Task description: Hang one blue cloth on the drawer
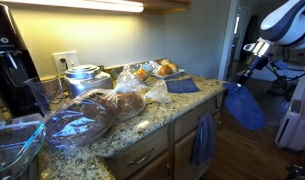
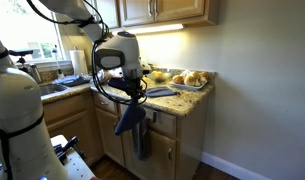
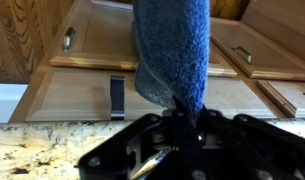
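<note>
The royal-blue cloth (image 1: 246, 108) hangs bunched from my gripper (image 1: 242, 83), which is shut on its top edge. It hangs in the air beyond the front edge of the counter. In an exterior view the blue cloth (image 2: 126, 120) dangles in front of the cabinet fronts below my gripper (image 2: 132, 97). In the wrist view the cloth (image 3: 177, 50) fills the middle, pinched in my gripper (image 3: 182, 120). An oak drawer (image 3: 97, 45) with a metal pull lies behind it. The drawer fronts (image 1: 142, 157) show under the counter; the cloth touches none of them.
A slate grey-blue towel (image 1: 203, 140) hangs on the cabinet front (image 2: 142, 140). A folded blue cloth (image 1: 182, 86) lies on the granite counter (image 1: 152, 125), with bagged bread (image 1: 87, 118), a tray of buns (image 1: 162, 69), a pot (image 1: 84, 76) and a coffee machine (image 1: 7, 65).
</note>
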`<action>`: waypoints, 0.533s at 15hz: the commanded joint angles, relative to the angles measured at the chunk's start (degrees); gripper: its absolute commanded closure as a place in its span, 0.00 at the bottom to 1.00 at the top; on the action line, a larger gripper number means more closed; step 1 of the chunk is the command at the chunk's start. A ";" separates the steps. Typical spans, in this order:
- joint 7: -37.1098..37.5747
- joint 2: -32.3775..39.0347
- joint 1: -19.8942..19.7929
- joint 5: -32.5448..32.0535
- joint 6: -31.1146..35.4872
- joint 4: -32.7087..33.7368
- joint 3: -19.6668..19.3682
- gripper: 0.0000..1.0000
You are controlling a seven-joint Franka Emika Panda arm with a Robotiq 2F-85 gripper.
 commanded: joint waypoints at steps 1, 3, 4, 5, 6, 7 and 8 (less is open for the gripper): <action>-10.62 -0.53 2.73 7.73 2.04 -1.46 -2.74 0.93; -16.14 0.55 2.83 11.86 -0.18 -0.36 -3.28 0.93; -18.39 0.61 2.75 13.25 -0.36 -0.36 -3.06 0.93; -20.08 0.72 2.56 13.94 -0.43 -0.36 -2.74 0.93; -21.50 0.70 2.47 14.71 -0.19 -0.36 -2.48 0.93; -17.51 1.09 1.36 12.14 0.08 -0.35 -1.47 0.89; -18.64 1.22 1.41 12.65 0.08 -0.35 -1.47 0.89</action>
